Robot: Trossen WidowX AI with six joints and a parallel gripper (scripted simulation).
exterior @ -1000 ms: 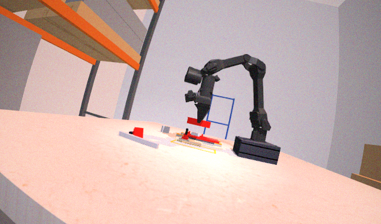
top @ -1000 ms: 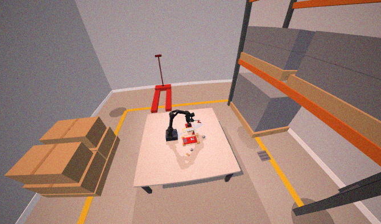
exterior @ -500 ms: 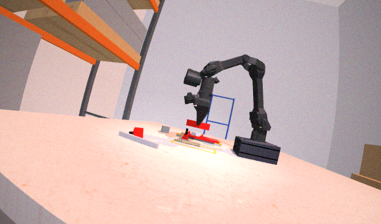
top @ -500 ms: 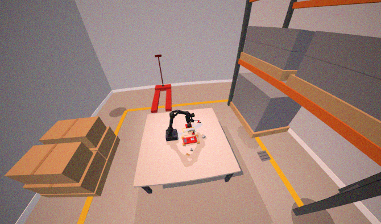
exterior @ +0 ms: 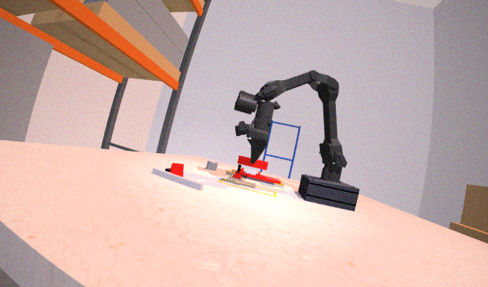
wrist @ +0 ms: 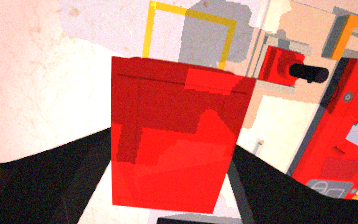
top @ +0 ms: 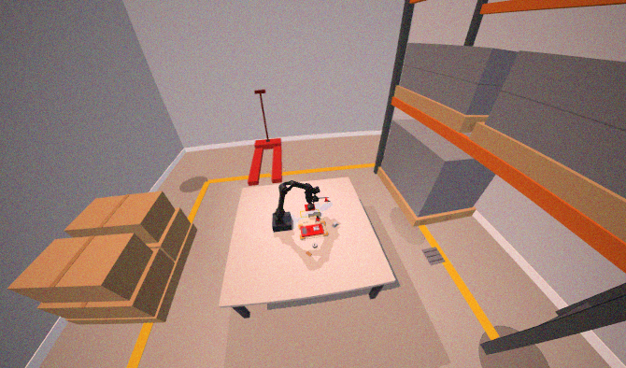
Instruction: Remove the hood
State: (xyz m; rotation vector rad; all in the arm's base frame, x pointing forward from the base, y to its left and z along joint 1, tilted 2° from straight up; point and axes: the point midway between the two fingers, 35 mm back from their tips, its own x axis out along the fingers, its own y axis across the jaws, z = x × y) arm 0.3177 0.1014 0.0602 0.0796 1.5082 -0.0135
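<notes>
Looks like a warehouse: tall steel racking with orange beams [top: 514, 154] fills the right of the top view, stacked brown cardboard boxes [top: 103, 257] sit lower left, a red pallet jack [top: 265, 159] up top-centre, yellow floor lines [top: 458, 280] around.

Smooth red plastic-looking hood [wrist: 175, 135]

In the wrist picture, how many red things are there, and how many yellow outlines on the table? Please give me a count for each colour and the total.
Red things: 3 (hood, car body, small block)
Yellow outline: 1
Total: 4
</notes>
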